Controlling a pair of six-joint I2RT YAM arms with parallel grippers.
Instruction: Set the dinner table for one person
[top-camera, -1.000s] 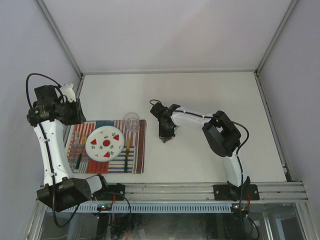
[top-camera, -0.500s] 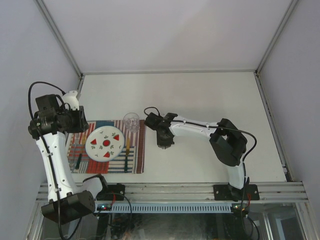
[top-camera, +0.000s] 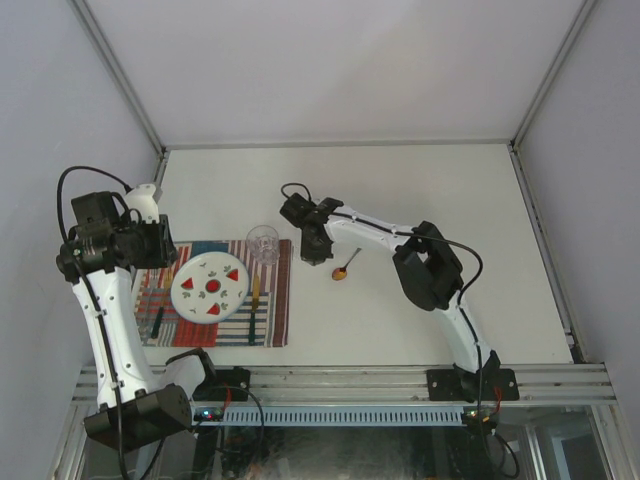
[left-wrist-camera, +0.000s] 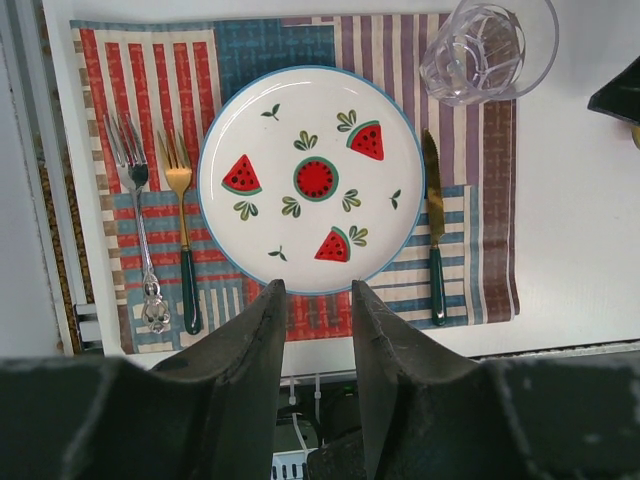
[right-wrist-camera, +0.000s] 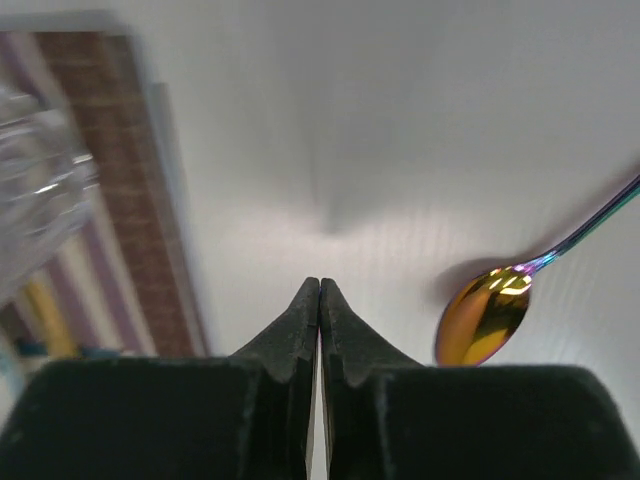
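Large off-white rectangular tabletop (top-camera: 420, 200): watermelon-print round plate (left-wrist-camera: 310, 180), forks (left-wrist-camera: 178, 200), green-handled knife (left-wrist-camera: 433, 230) and clear glass (left-wrist-camera: 485, 50) sit on the striped cloth placemat (left-wrist-camera: 490, 200). The gold spoon (right-wrist-camera: 482, 328) lies off it, yet to place, I reckon. My right fingers (right-wrist-camera: 295, 330) are pinched together, empty; my left fingers (left-wrist-camera: 250, 340) are parted, empty.

Open dinner table (top-camera: 430, 190) right of spoon (top-camera: 345, 268); glass (top-camera: 263, 242), plate (top-camera: 210, 286), placemat (top-camera: 282, 300) at left.

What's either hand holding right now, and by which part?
Nothing. The right hand is shut empty, the spoon lying loose beside it; the left hand hangs open, empty.
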